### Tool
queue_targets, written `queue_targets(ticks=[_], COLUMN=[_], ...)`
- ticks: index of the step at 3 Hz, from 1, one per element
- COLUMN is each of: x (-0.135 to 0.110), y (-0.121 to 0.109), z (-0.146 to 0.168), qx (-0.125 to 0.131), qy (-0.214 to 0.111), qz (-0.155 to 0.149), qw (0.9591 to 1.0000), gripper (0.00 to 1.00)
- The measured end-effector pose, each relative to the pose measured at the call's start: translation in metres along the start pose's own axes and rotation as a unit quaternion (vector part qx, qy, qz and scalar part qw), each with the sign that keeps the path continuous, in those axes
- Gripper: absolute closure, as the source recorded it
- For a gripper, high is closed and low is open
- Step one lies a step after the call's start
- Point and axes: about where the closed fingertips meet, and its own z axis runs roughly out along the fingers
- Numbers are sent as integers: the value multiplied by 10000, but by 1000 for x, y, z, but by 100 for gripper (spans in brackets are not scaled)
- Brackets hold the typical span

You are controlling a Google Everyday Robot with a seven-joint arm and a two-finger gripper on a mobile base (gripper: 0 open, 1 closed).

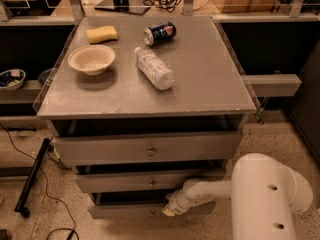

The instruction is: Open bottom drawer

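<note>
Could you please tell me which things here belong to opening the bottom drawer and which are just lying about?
Job: bottom drawer; claw, at that drawer's front.
Lying about: bowl, sponge, can, plastic bottle, all on the cabinet top.
</note>
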Motion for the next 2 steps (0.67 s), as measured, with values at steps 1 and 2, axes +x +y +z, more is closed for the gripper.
queue_targets(ticks=[1, 2], x=[0, 0], y=[-3, 2], z=[-1, -7], qx=[1, -19], qy=[-3, -108], qz=[2, 124], qw=[10000, 9999], gripper=[100, 100])
